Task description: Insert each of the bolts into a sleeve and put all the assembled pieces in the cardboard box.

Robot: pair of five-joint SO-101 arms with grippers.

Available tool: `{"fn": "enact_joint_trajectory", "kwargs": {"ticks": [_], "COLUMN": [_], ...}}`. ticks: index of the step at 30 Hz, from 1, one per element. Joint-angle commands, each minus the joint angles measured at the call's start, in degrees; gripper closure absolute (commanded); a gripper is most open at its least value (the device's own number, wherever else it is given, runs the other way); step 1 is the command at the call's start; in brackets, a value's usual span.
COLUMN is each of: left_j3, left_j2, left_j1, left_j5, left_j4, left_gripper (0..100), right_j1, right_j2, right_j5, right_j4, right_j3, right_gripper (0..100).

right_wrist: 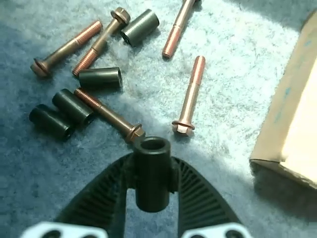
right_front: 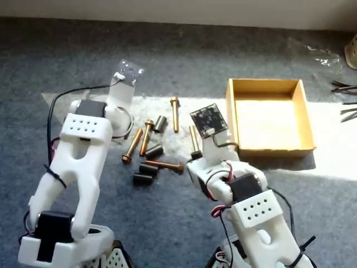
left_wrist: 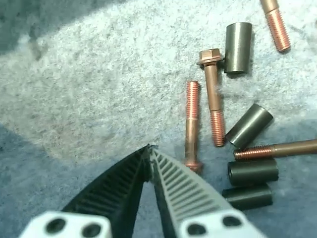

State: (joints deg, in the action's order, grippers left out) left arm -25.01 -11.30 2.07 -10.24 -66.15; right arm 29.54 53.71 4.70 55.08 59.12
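Observation:
Several copper bolts (right_front: 146, 137) and dark sleeves (right_front: 148, 168) lie scattered on the grey carpet between the two arms. My right gripper (right_wrist: 152, 163) is shut on one dark sleeve (right_wrist: 152, 176), held upright with its bore up, just beside a bolt's head (right_wrist: 133, 132). In the high view that sleeve (right_front: 196, 155) hangs left of the cardboard box (right_front: 231, 117). My left gripper (left_wrist: 150, 148) is shut on nothing, its tips low over the carpet next to the head end of a bolt (left_wrist: 192, 124).
The box wall (right_wrist: 292, 124) stands close on one side of the right gripper. A plastic bag (right_front: 318, 53) and dark cable ties (right_front: 341, 86) lie at the far right. Bare carpet stretches behind the bolts and in front of the box.

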Motion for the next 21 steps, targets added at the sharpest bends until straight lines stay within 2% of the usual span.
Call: {"fn": "enact_joint_trajectory", "kwargs": {"ticks": [1, 10, 14, 17, 21], "left_j3": [5.05, 12.35, 14.73, 17.27, 19.56], "left_j2": [2.59, 12.62, 17.45, 19.82, 21.76], "left_j1": [4.26, 6.11, 6.29, 6.11, 6.20], "left_j5": [4.13, 5.01, 8.18, 8.62, 8.62], "left_j4": [-1.23, -1.32, -1.23, -1.32, -1.32], "left_gripper": [99, 99, 98, 93, 92], "right_j1": [-0.75, -0.92, -1.01, -0.92, -1.01], "right_j2": [1.10, 1.19, 1.71, 6.20, 16.57], "right_j5": [-0.44, -0.70, -0.70, -0.53, -0.62], "right_j4": [-7.34, -14.37, -17.19, -18.33, -18.24], "right_j3": [3.12, 6.99, 8.84, 12.18, 17.45], "right_gripper": [99.5, 99.5, 99.5, 99.5, 99.5]}}
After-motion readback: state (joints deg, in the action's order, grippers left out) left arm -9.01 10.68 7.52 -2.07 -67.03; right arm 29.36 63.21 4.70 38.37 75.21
